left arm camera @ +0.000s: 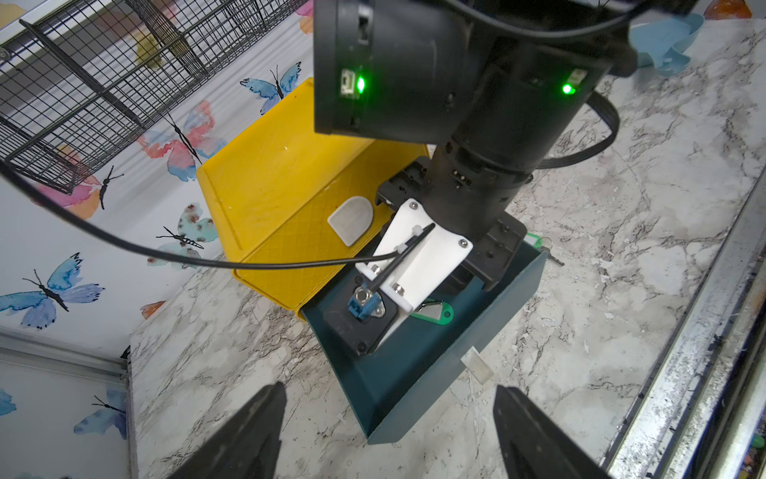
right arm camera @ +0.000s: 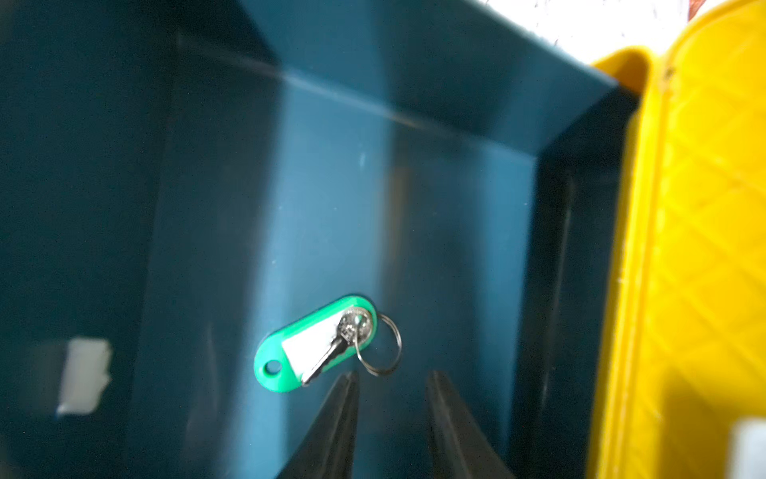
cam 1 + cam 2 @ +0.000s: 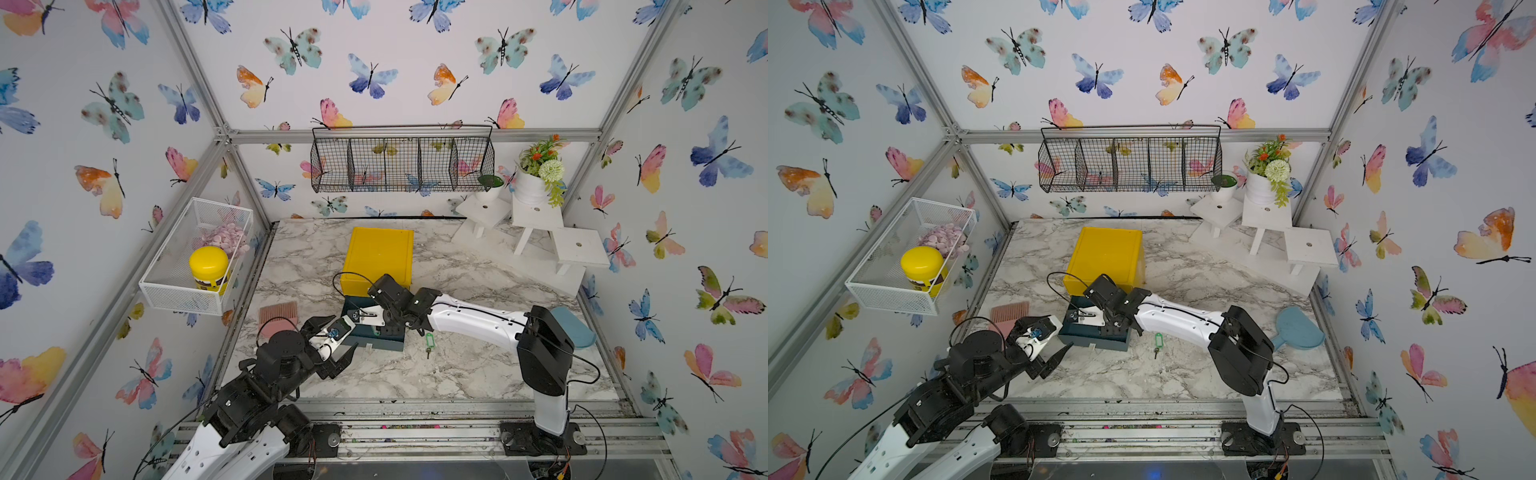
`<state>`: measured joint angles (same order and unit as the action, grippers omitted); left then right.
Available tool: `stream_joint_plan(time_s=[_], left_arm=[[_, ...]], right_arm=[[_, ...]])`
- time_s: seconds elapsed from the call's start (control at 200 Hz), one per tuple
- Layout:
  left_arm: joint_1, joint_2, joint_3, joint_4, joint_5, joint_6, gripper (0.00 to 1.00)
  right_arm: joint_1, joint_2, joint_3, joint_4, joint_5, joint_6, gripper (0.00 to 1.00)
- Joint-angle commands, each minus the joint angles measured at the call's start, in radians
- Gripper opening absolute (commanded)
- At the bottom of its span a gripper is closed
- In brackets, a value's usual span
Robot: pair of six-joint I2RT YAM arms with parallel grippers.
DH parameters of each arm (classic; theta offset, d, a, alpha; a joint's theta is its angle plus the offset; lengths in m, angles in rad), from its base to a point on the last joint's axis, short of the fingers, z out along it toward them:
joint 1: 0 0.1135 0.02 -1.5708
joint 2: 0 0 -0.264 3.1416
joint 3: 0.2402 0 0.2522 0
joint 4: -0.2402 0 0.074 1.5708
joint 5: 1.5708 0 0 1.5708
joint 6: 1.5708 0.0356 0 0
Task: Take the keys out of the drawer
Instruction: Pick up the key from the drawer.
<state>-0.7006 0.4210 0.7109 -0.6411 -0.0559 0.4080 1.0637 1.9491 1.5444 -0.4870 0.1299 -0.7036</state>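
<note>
Key just beside right gripper

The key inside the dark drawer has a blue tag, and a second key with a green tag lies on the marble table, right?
Not quite: the key in the drawer has a green tag, not blue, as the right wrist view shows. The second key, also green-tagged, does lie on the marble table.
</note>
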Motion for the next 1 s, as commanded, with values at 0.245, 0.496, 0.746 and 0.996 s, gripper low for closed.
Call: stream_joint_plan(time_s=[0.245,0.496,0.746,0.996], left_arm=[[0.0,-0.006,0.016,-0.006,0.023,0.0,0.84],[0.0,-0.002,0.015,-0.001,0.025,0.002,0.84],[0.0,-0.005,0.009,0.0,0.03,0.0,0.84],[0.0,-0.007,0.007,0.001,0.03,-0.004,0.84]], right_arm=[[-0.004,0.049,0.017,-0.021,-0.004,-0.039,0.35],[-0.004,0.059,0.032,-0.011,-0.001,-0.049,0.35],[-0.004,0.041,0.011,-0.004,-0.027,-0.078,0.36],[-0.004,0.049,0.002,-0.005,-0.03,-0.105,0.36]])
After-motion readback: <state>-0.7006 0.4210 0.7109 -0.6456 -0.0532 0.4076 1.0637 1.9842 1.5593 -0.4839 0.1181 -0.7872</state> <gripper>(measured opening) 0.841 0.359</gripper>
